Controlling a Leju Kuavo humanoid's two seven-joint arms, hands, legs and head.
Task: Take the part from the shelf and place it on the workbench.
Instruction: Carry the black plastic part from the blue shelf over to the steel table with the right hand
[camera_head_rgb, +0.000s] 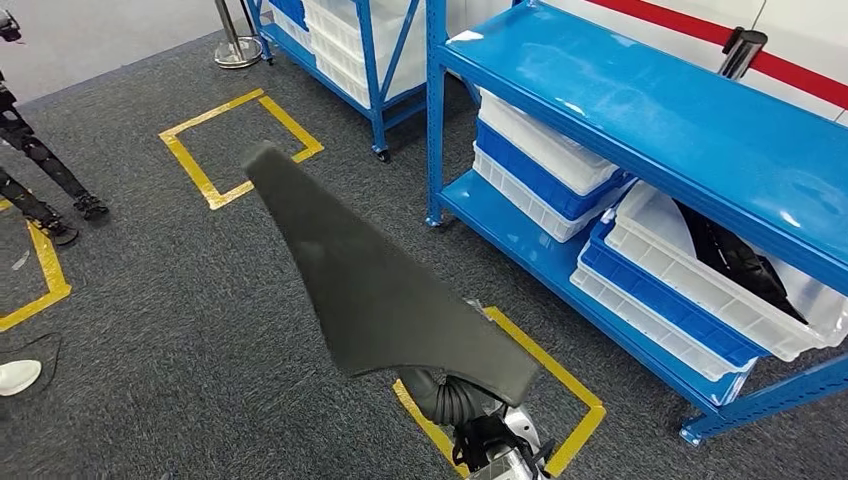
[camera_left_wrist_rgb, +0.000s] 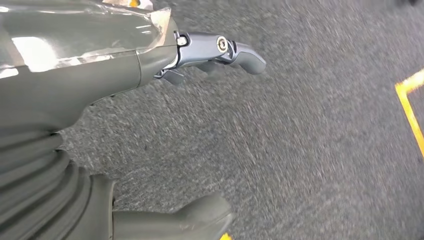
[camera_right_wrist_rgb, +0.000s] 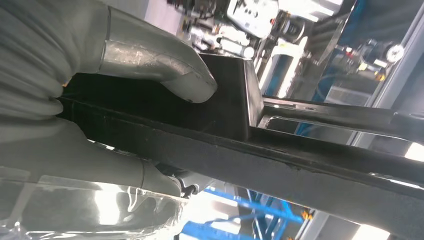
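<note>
Gripping one end of a long dark grey part (camera_head_rgb: 370, 290), the robot's right hand (camera_right_wrist_rgb: 75, 130) carries it above the grey carpet (camera_head_rgb: 180, 330). From the head view the part looks like a broad tapering panel, wide near the robot's wrist and narrowing to a tip that points away toward a yellow taped square (camera_head_rgb: 240, 145). Up close, the thick grey thumb (camera_right_wrist_rgb: 165, 70) presses on a black rib of the part while the rest of the hand closes round from the other side — a hold at one end only.

The left hand (camera_left_wrist_rgb: 215, 52) hangs over bare carpet with nothing in it, its fingers partly curled.

Just to the right stands a blue shelf (camera_head_rgb: 640, 110) holding white and blue bins (camera_head_rgb: 700, 285); another dark part (camera_head_rgb: 740, 265) lies in the nearest bin. No workbench is visible.

Risks, as a judgement: with so much length unsupported, the part could twist or slide out of the grip, and its far tip could strike the shelf upright when the robot turns.
</note>
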